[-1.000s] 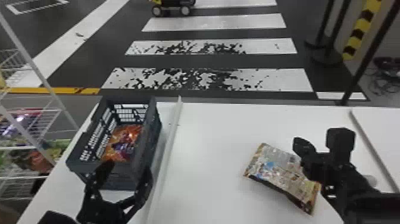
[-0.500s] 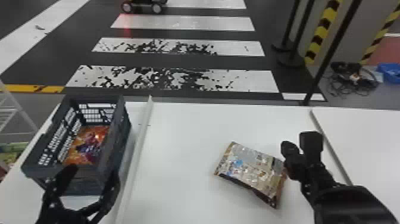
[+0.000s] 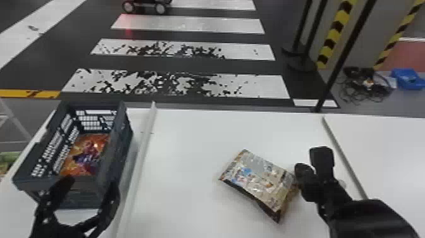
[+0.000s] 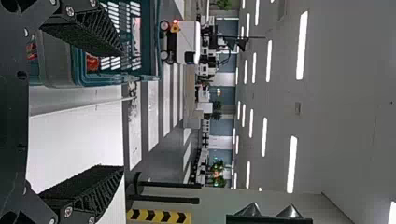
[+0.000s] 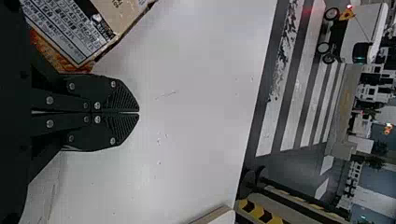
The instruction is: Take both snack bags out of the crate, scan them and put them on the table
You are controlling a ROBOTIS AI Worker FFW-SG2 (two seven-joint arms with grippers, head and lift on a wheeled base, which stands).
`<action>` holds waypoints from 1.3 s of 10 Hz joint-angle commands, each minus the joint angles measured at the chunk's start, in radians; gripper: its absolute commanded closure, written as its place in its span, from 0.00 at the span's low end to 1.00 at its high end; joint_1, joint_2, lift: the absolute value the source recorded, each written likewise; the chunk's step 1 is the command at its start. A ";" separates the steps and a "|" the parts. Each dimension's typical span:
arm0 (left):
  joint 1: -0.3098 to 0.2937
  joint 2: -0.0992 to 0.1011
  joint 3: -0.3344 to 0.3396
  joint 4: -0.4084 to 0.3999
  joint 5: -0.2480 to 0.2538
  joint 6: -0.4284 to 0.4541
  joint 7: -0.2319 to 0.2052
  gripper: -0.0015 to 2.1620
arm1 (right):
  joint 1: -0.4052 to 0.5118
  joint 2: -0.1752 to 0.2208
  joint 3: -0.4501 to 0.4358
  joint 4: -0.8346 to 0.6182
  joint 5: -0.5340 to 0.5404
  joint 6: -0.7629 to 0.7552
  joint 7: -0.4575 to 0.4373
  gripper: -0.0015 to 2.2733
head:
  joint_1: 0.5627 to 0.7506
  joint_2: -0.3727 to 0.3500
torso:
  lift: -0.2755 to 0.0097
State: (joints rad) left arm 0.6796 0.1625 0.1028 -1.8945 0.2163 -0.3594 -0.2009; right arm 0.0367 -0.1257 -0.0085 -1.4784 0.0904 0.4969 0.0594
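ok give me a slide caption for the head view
One snack bag in the crate near the open left gripper, the other on the white table beside the right gripper.

We see a wheeled cart (image 4: pixel 187 39) by the white floor stripes (image 3: pixel 189 24). Off right, we have black posts (image 3: pixel 301 30), tangled cables (image 3: pixel 368 84) and a blue object (image 3: pixel 408 79).
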 commanded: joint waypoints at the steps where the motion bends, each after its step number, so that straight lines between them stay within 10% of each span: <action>1: -0.002 0.000 0.000 0.000 0.000 0.000 0.000 0.07 | 0.029 0.000 0.001 -0.060 0.003 0.058 0.000 0.97 | 0.70 0.47 | 0.64; 13: -0.005 -0.003 -0.003 0.005 0.000 0.003 0.000 0.07 | 0.218 0.009 -0.005 -0.477 -0.021 0.503 0.132 0.97 | 0.70 0.51 | 0.64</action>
State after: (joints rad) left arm 0.6746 0.1597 0.0996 -1.8896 0.2161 -0.3576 -0.2009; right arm 0.2482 -0.1182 -0.0131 -1.9428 0.0754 0.9921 0.1905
